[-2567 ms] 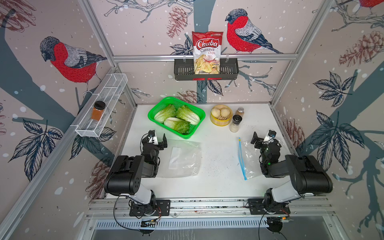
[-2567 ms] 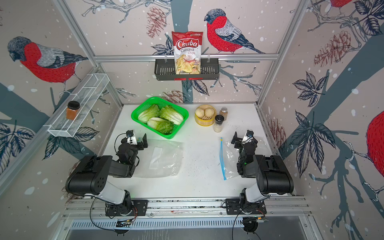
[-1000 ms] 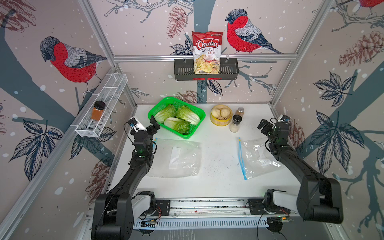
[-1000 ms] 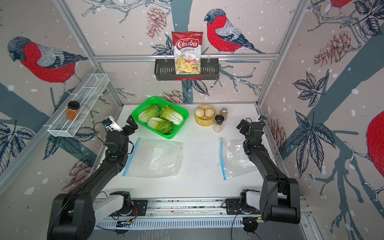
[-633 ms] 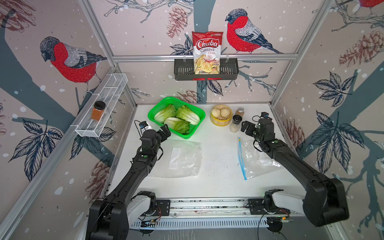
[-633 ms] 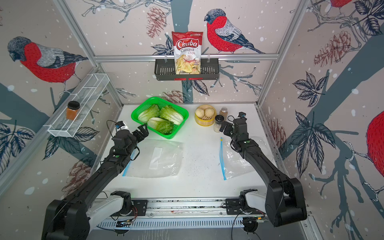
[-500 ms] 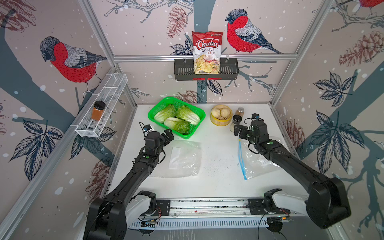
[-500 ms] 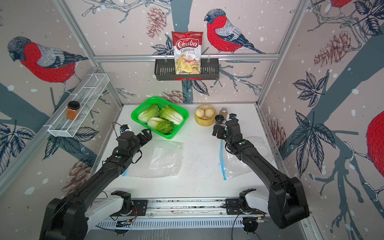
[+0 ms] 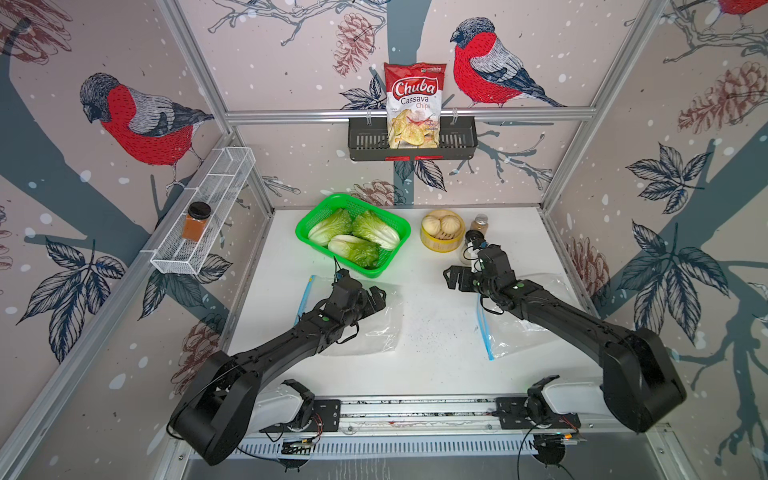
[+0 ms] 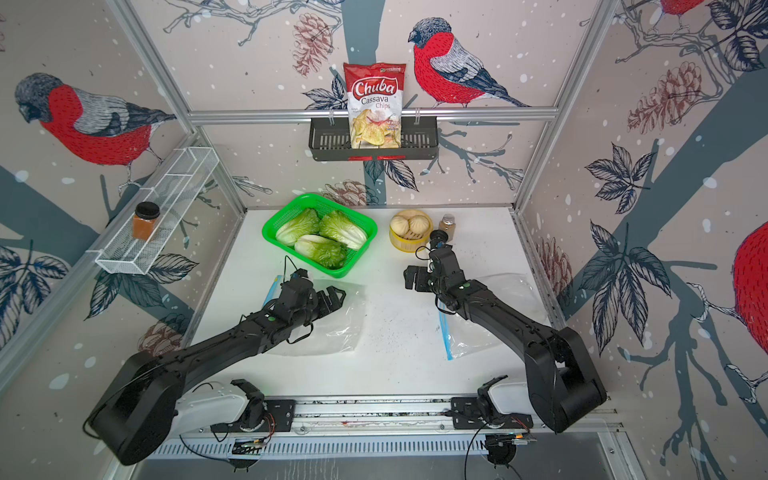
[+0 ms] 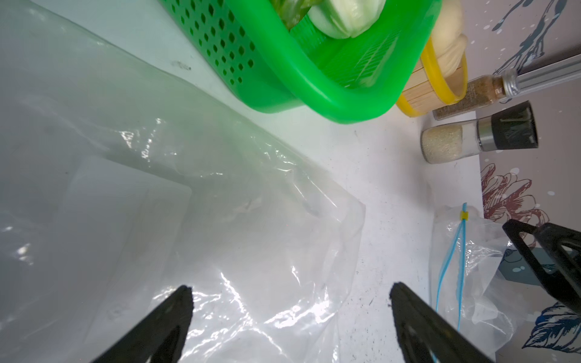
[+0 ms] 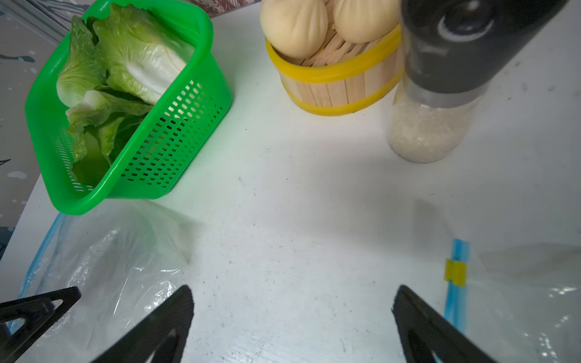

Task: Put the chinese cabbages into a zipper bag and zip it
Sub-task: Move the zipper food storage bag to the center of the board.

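Observation:
Three chinese cabbages (image 9: 355,250) (image 12: 141,56) lie in a green basket (image 9: 300,235) at the back of the table. A clear zipper bag (image 9: 374,328) (image 11: 188,220) lies flat in front of the basket, its blue zip (image 9: 305,293) on the left. My left gripper (image 9: 376,296) (image 11: 290,292) hovers open over this bag's right part, holding nothing. A second zipper bag (image 9: 519,332) with a blue zip (image 12: 456,301) and yellow slider lies at the right. My right gripper (image 9: 453,279) (image 12: 292,295) stands open above bare table, left of that bag.
A bamboo steamer (image 9: 442,245) with pale buns sits right of the basket. A salt grinder (image 12: 434,110) stands close by the right wrist, with a pepper bottle (image 9: 481,224) behind it. A chips bag (image 9: 413,106) hangs in the back-wall rack. A wire shelf (image 9: 208,208) holds a jar.
Both arms have swung inward and forward toward the middle of the table. The left gripper came over the left bag, the right one moved left off its bag. Both stay open.

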### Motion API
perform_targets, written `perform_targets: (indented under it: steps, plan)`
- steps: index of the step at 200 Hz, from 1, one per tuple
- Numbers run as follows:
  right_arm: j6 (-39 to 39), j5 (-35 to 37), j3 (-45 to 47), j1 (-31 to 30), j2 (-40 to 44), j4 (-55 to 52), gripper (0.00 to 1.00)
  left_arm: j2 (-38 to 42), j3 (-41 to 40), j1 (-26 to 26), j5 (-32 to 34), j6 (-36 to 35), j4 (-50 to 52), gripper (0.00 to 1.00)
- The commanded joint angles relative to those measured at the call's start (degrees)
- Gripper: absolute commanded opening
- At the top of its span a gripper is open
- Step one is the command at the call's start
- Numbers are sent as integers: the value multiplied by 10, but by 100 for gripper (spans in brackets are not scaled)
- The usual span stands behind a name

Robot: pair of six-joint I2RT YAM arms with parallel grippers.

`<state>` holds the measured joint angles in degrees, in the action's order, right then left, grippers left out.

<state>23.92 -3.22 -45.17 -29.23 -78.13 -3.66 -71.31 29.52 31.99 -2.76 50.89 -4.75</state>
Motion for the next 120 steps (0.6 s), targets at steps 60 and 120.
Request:
perform_targets:
  steps: [60,120]
  plan:
    - [0,-36,-2,23,-15,-13,100,-148,69,59,-73,9,-105,97]
    - [-8,-84,-20,29,-28,-42,100,-209,152,85,-89,12,-142,94]
